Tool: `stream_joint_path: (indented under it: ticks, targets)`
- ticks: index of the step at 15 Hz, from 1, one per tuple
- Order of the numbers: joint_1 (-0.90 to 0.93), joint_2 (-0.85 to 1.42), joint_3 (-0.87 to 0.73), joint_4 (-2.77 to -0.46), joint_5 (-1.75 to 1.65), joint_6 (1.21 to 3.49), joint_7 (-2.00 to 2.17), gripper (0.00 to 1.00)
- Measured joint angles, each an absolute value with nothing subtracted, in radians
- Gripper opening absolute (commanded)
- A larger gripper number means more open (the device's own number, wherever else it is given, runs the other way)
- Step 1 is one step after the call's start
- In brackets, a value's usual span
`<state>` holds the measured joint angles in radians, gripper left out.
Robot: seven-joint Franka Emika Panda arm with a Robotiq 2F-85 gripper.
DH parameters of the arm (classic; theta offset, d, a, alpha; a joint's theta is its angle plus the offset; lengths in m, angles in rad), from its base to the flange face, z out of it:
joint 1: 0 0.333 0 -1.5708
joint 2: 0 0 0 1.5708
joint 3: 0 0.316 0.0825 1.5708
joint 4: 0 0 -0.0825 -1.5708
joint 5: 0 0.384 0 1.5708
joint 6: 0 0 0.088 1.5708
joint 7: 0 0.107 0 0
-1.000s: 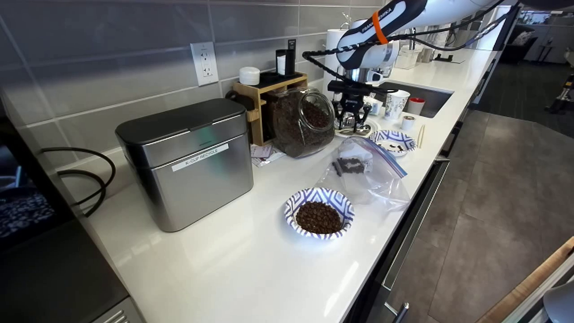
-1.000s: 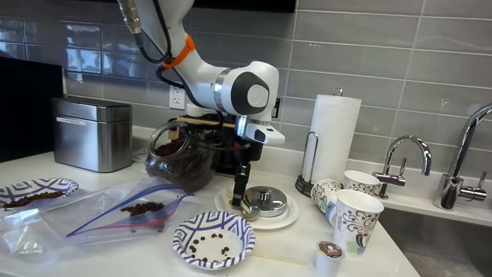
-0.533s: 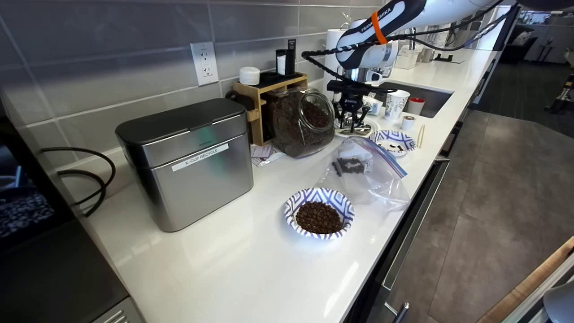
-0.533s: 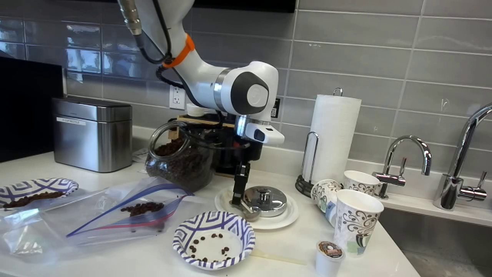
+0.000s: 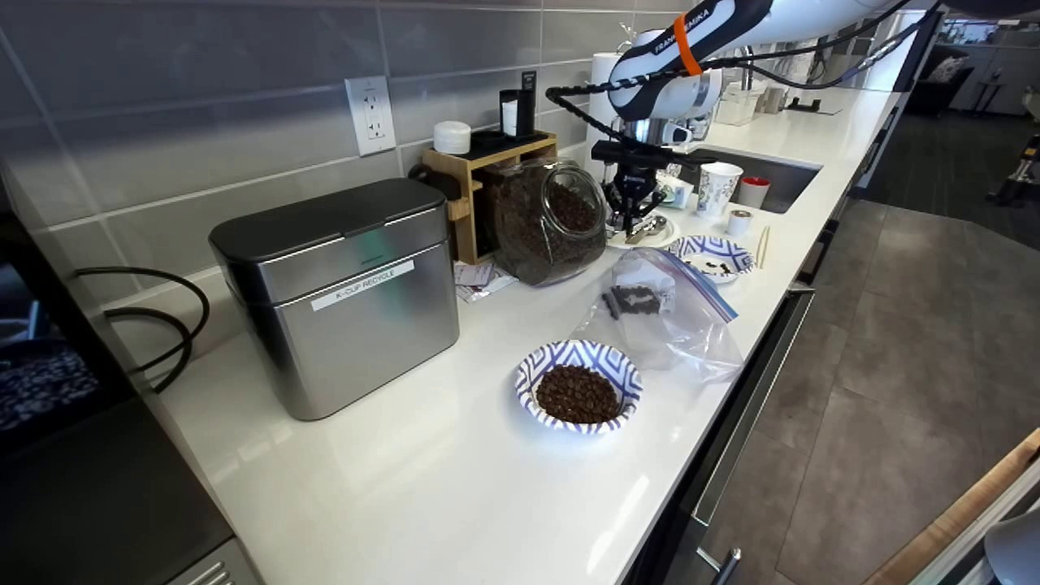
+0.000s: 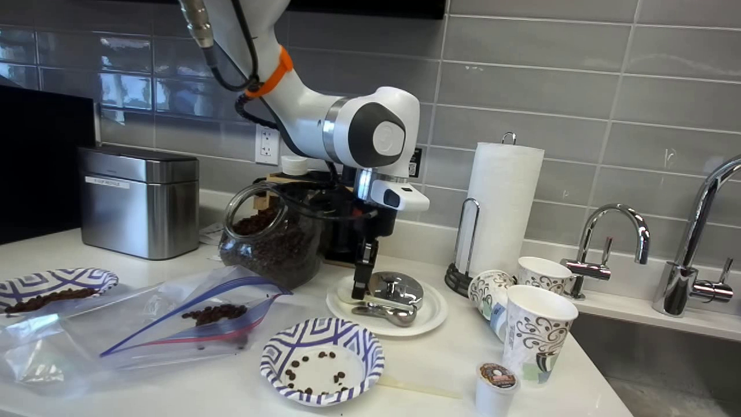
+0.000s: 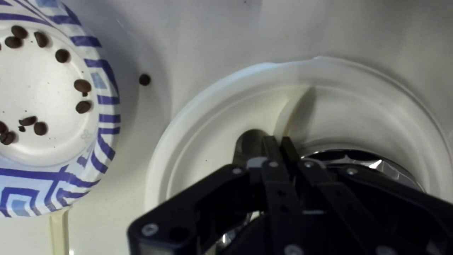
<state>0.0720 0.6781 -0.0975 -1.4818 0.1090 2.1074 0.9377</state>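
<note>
metal scoop (image 6: 400,315) lies on the white plate (image 6: 436,308), just beside a knobbed chrome lid (image 6: 406,284) that also rests there. above the plate, the gripper (image 7: 280,139) has its fingers together near the scoop, with a cream utensil (image 7: 284,114) running up to their tips (whether it is pinched, i cannot tell). near the plate sits a blue-patterned paper bowl (image 6: 322,330) with scattered coffee beans (image 7: 83,107); a paper towel roll (image 6: 503,208) stands between the plate and the tiled wall (image 6: 666,92).
</note>
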Motion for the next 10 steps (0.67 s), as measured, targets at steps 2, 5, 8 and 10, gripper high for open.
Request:
stream_joint_path:
  ticks: [2,5,8,10]
  targets:
    - [0.072,0.678,-0.098,-1.482,0.109,2.107,0.938,0.01]
    - [0.072,0.675,-0.098,-1.482,0.109,2.107,0.938,0.01]
    - [0.069,0.663,-0.093,-1.482,0.119,2.107,0.936,0.01]
    - [0.061,0.643,-0.083,-1.491,0.14,2.107,0.921,0.01]
